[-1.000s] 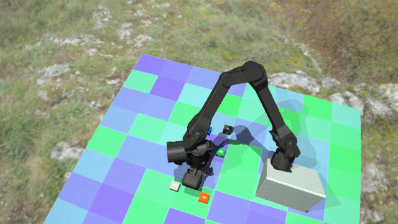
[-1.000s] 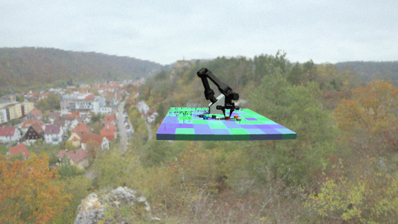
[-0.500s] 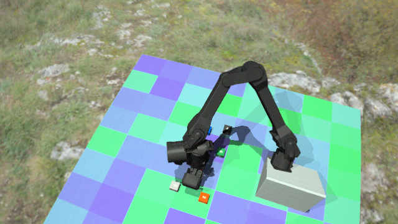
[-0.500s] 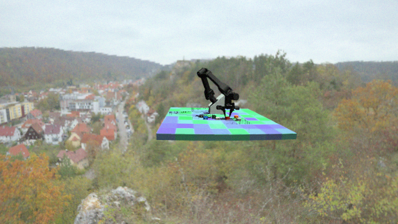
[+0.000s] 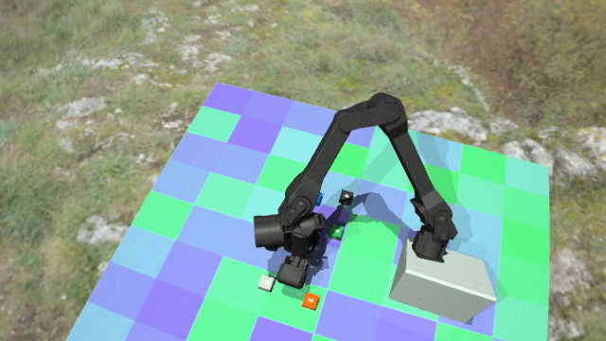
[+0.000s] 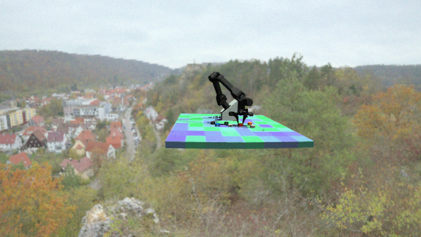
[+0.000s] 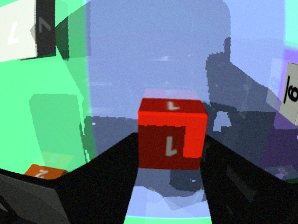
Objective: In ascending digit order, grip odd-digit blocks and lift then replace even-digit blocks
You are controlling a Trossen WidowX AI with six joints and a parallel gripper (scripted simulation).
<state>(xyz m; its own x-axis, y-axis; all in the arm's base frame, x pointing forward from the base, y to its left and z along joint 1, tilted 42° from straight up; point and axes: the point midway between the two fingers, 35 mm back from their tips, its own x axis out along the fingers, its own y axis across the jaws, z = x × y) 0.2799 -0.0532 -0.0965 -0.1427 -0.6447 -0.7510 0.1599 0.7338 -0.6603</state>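
One black six-joint arm, folded over the chequered green, blue and violet bench top (image 5: 222, 199), wrist bent down toward the near edge. One black parallel-jaw gripper (image 7: 170, 145), closed on a small red cube with a white printed digit (image 7: 172, 135); the wrist view shows a dark finger pressed to each side face, and the cube looks to be sitting on the surface, not raised. The digit reads most like a 1, though it is blurred; if so, this would be the squeeze-only step for an odd block, which would explain the low hold with no lift. From the top view the red cube is hidden under the gripper, a little in from the near edge, roughly mid-width. One white cube (image 5: 266, 282), just to its left-edge side, apart from the fingers. One orange cube (image 5: 311, 300), near it, closer to the near edge, untouched. One green cube (image 5: 336, 231) and one black cube (image 5: 346, 197), further toward the middle of the bench; one blue cube (image 5: 320, 198), mostly behind the forearm. One pale grey block pedestal (image 5: 442, 284), toward the right edge, carrying the arm's base. Next call, by my judgement: open straight apart so the cube does not shift.
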